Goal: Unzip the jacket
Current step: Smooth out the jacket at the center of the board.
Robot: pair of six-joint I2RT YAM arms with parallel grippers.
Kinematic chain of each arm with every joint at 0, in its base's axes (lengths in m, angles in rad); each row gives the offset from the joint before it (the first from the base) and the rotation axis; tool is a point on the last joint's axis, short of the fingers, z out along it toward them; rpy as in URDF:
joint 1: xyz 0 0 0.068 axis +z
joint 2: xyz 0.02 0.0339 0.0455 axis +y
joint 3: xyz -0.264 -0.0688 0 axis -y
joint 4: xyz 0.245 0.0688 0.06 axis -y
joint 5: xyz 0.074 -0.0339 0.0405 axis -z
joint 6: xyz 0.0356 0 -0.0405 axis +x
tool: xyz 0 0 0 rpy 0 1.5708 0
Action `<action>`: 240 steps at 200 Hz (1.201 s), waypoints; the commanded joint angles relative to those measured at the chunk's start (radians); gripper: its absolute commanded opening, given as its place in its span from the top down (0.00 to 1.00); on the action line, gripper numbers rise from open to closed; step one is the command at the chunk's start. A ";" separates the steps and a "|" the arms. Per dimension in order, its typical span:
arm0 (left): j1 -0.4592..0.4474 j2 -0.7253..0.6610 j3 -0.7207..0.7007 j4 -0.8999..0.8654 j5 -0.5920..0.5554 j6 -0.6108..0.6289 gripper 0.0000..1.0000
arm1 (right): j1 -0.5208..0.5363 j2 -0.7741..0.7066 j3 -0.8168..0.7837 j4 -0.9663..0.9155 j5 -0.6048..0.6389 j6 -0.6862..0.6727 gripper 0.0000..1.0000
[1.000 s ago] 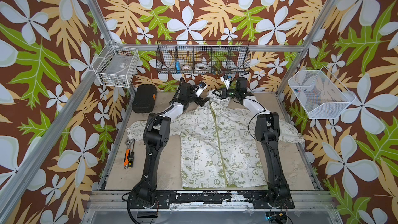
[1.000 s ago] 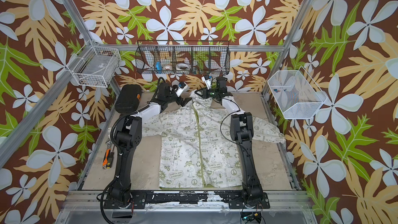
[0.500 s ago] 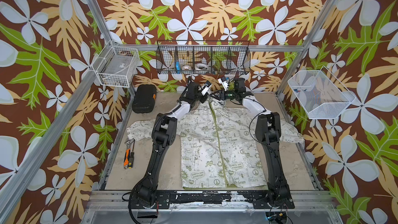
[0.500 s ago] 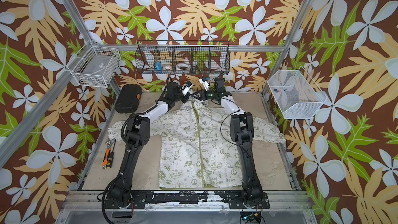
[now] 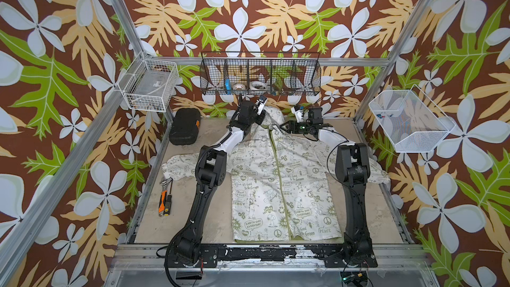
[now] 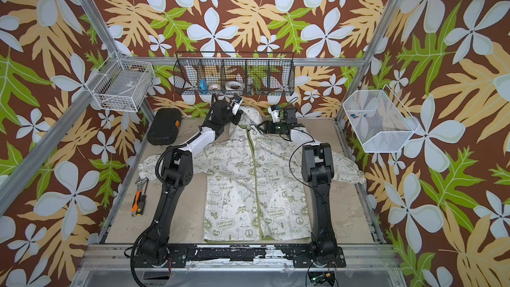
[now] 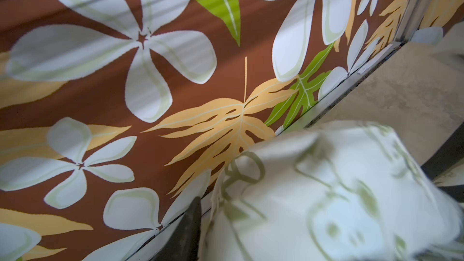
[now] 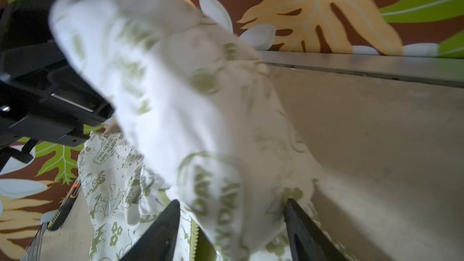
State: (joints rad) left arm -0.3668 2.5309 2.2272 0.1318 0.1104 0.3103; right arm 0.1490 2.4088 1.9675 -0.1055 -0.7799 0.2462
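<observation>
Hem (image 5: 287, 241): nearest, flat on the table (image 5: 154, 225), green edge.
Jacket (image 5: 256, 189): spread out in the middle of the table between the two arms, front up, sleeves out to both sides.
Zipper (image 5: 282, 183): green, shut from hem to neck, not opened at all.
How to handle: likely soft, light and floppy; likely to bunch up and slide if pulled by one spot only.
Where to hold: best at the small zipper tab up by the neck, too small to make out here; cloth beside it pinned down, then a pull toward the hem.
Right gripper (image 5: 283, 128): low by the neck, lying sideways, fingers (image 8: 160, 232) wide apart, hood cloth between them, not squeezed.
Hood (image 5: 271, 114): farthest part, lifted up off the table, blurry in both wrist views.
Left gripper (image 5: 259, 116): up against the lifted hood; only one finger (image 7: 189, 229) showing, cloth just beside it; holding or not, cannot tell.
</observation>
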 commanded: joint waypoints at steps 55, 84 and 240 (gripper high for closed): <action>0.032 0.076 0.088 -0.051 -0.233 -0.061 0.31 | -0.038 0.266 0.387 0.053 0.172 0.149 0.47; 0.042 0.051 0.045 -0.074 -0.214 -0.037 0.20 | -0.070 0.324 0.496 0.001 0.139 0.178 0.39; 0.061 0.189 0.193 -0.247 -0.087 -0.228 0.27 | 0.004 0.325 0.461 0.029 0.173 0.341 0.68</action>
State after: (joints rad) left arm -0.3195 2.7071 2.3989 -0.1154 0.0525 0.1474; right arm 0.1749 2.7193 2.4271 -0.1387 -0.6689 0.5266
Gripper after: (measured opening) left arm 0.752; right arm 0.377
